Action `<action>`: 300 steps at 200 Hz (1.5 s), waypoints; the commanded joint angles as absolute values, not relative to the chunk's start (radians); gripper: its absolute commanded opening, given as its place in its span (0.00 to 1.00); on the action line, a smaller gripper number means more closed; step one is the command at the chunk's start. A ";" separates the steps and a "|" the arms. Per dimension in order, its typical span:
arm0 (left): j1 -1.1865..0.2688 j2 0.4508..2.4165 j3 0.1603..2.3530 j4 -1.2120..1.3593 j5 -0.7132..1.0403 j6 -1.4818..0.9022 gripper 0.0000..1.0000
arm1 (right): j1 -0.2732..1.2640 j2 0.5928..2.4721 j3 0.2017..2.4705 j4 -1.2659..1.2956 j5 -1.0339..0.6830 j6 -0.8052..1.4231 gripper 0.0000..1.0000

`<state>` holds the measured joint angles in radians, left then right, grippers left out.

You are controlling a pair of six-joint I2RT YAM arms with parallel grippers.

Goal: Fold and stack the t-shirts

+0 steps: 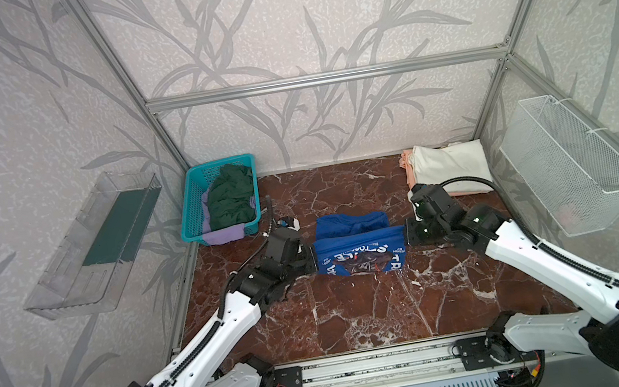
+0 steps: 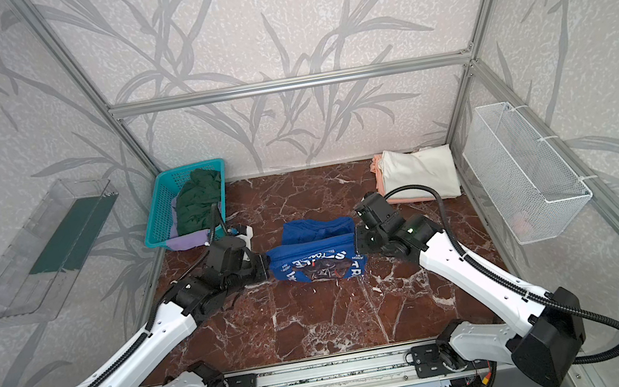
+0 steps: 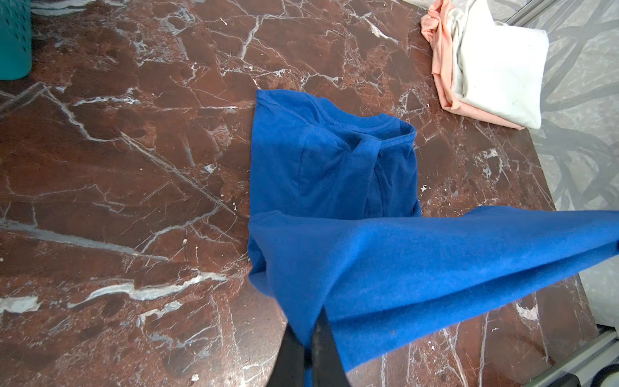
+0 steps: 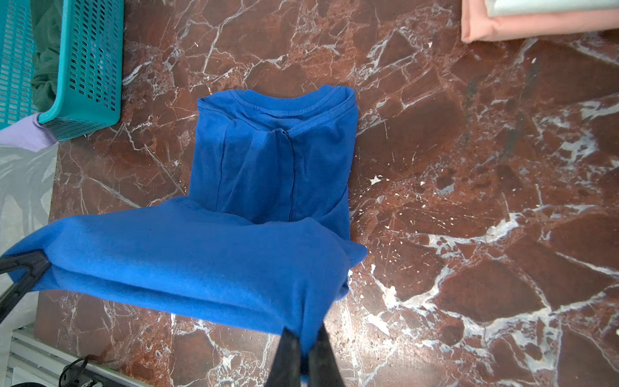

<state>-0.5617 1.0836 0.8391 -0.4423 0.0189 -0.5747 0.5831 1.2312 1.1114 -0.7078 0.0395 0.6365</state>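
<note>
The royal blue t-shirt (image 1: 359, 254) (image 2: 316, 260) lies mid-table. Its collar half rests flat on the marble (image 3: 335, 167) (image 4: 268, 157). Its near half is lifted and stretched between the grippers, print side showing in both top views. My left gripper (image 1: 315, 259) (image 3: 306, 330) is shut on the left end of the lifted fold. My right gripper (image 1: 407, 236) (image 4: 304, 330) is shut on the right end. A cream-white tee (image 1: 451, 168) lies folded on a peach one (image 1: 467, 191) at the back right. A dark green tee (image 1: 231, 200) and a lavender one (image 1: 222, 235) sit crumpled in the basket.
The teal plastic basket (image 1: 194, 217) stands at the back left corner. A clear plastic shelf (image 1: 97, 245) hangs on the left wall and a white wire basket (image 1: 572, 165) on the right wall. An aluminium rail (image 1: 369, 366) runs along the table's front edge.
</note>
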 commanded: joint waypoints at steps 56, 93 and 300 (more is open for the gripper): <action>-0.482 1.292 0.974 -0.404 0.059 -0.536 0.00 | 0.440 1.418 1.189 -0.608 -0.098 0.573 0.00; -0.434 1.426 1.054 -0.381 0.103 -0.524 0.00 | 0.396 1.557 1.274 -0.604 -0.138 0.548 0.00; -0.339 1.676 1.196 -0.303 0.193 -0.469 0.71 | 0.292 1.862 1.253 -0.523 -0.323 0.559 0.82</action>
